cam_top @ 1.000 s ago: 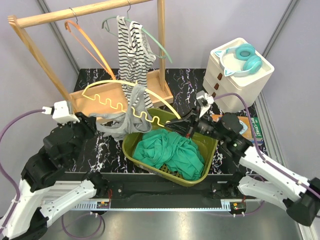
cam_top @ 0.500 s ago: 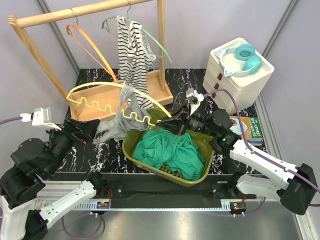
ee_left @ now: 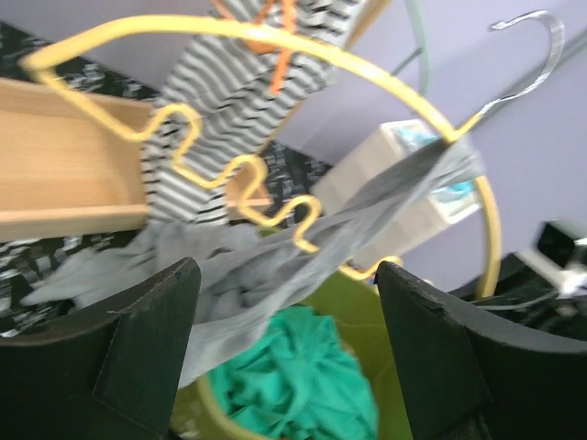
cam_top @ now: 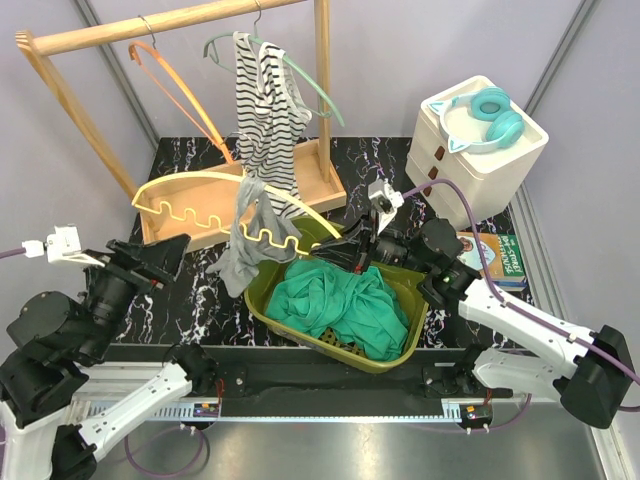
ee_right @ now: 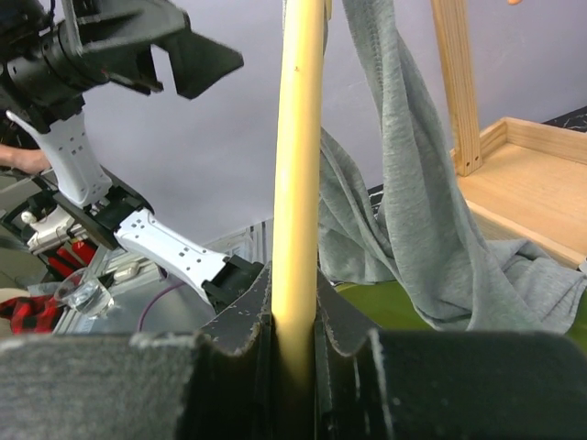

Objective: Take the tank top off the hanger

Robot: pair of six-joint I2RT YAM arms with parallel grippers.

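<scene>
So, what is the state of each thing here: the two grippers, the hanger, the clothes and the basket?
left gripper, open, holding nothing.
right gripper, shut on the yellow hanger.
yellow hanger, held up in the air, off the rack.
grey tank top, draped over the yellow hanger, lower end hanging free.
basket, holding a crumpled teal cloth.
striped top, hanging on the rack.

The left gripper point(ee_left: 286, 275) has its fingers wide apart with nothing between them. Beyond them a grey tank top point(ee_left: 367, 215) drapes over a yellow hanger point(ee_left: 240, 165), one strap reaching up toward its metal hook point(ee_left: 532, 55). Below lies green cloth point(ee_left: 293, 367), seemingly in an olive basket point(ee_left: 353, 307), and a blurred striped shirt point(ee_left: 197, 82) hangs behind.
</scene>
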